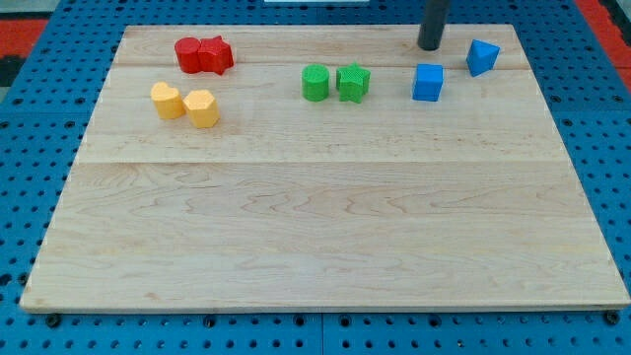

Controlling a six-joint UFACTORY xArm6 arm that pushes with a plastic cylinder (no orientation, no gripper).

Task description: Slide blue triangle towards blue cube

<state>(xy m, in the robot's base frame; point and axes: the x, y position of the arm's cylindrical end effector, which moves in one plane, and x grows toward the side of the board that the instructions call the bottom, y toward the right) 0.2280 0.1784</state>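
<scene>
open gap between blue triangle (482,56) and blue cube (428,83), unobstructed

Red (204,54), yellow (185,104), green blocks (335,83), wooden board (325,237)

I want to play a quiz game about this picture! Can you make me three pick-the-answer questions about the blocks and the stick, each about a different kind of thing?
1. Where is my tip?
A. Near the view's top, above the blue cube and left of the blue triangle
B. Between the two yellow blocks
C. At the view's bottom edge of the board

2. How many green blocks are there?
A. One
B. Two
C. Four

3. Is my tip touching the blue triangle?
A. Yes, pressed against it
B. It sits on top of it
C. No, bare wood shows between them

Answers:
1 A, the rod ends just above the blue cube.
2 B, a green block and a second green block sit side by side.
3 C, a gap of board separates them.
</scene>
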